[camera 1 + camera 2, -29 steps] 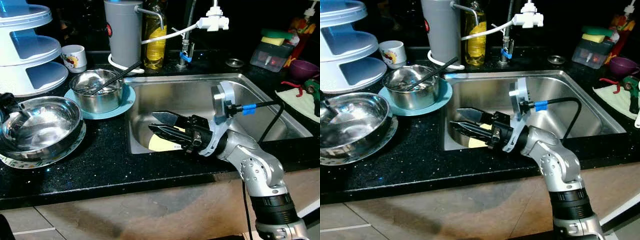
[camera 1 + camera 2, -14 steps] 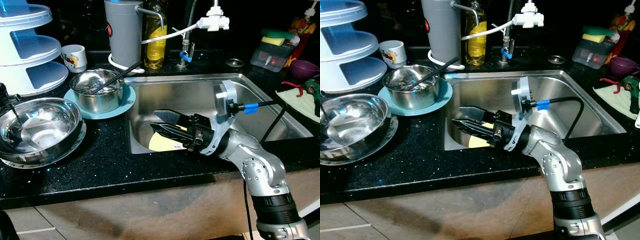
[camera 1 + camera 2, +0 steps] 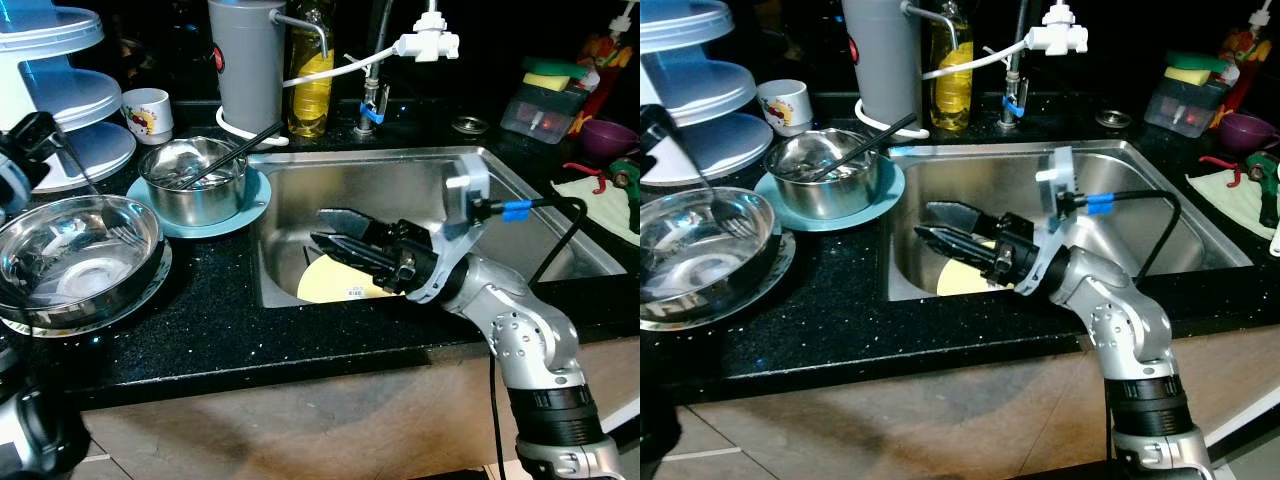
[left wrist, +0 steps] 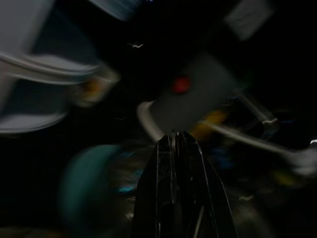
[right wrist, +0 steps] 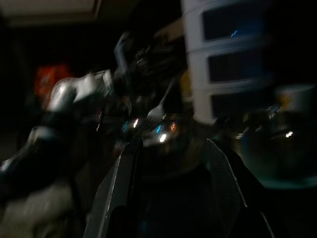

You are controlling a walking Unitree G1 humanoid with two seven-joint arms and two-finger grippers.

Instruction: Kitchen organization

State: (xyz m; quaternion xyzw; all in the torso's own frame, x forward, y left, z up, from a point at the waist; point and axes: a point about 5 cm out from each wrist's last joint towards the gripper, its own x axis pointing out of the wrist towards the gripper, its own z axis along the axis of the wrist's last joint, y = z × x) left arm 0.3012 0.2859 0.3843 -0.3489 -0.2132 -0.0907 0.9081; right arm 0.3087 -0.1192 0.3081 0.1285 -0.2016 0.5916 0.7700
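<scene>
Black speckled stone forms the counter where a humanoid robot works at a kitchen clear-up. Set into it, the steel sink holds a pale yellow plate lying flat at its near left corner. The right gripper reaches across the basin well clear of that plate, jaws parted and holding nothing. To the left, a large steel bowl rests on a patterned plate at the counter's edge, with a smaller steel bowl on a teal saucer behind it, a dark utensil leaning in it. A white tiered rack stands at the far left. The left gripper hovers above the large bowl with its jaws pressed together on the thin handle of a fork, whose tines hang inside the bowl.

The step in hand appears to be lifting the fork clear while the right arm stays high over the sink. Done well, the fork should rise straight so its tines miss the bowl's rim, and the right jaws, if they go for the plate later, should drop one finger under the plate's raised edge, since a flat plate on wet steel is likely to slide.
</scene>
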